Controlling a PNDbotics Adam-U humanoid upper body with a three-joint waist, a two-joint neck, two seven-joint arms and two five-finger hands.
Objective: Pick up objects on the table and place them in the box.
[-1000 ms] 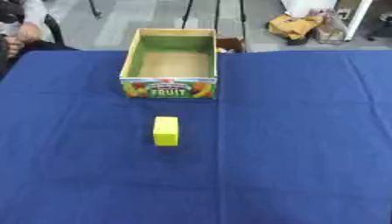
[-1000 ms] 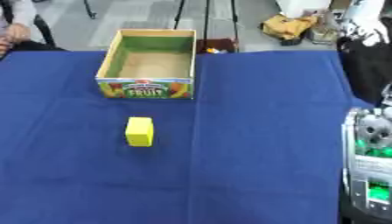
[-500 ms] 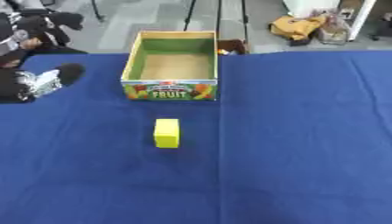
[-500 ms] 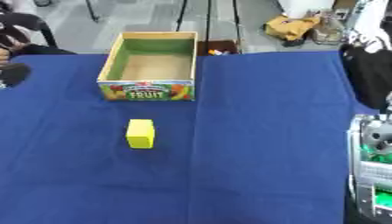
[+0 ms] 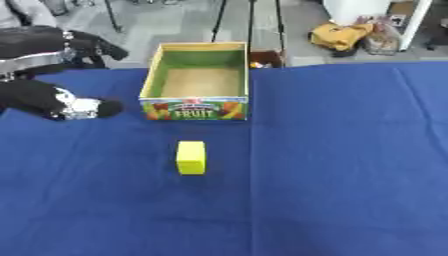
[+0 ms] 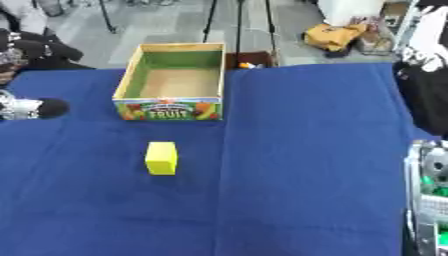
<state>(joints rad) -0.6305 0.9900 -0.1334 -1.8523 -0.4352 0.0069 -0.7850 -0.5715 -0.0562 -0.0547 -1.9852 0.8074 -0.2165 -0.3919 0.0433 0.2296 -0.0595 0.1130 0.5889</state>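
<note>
I am looking down at one yellow block (image 5: 191,157) and one open box (image 5: 198,80) marked FRUIT, both sitting on the blue table (image 5: 350,165). The block is lying flat just in front of the box, apart from it. My left hand (image 5: 66,102) is reaching in over the table's left edge, beside the box, holding nothing; its fingers are spread wide. It has come further in than half a second ago, while the block and box are staying put. My right hand is showing at the lower right edge of my view.
</note>
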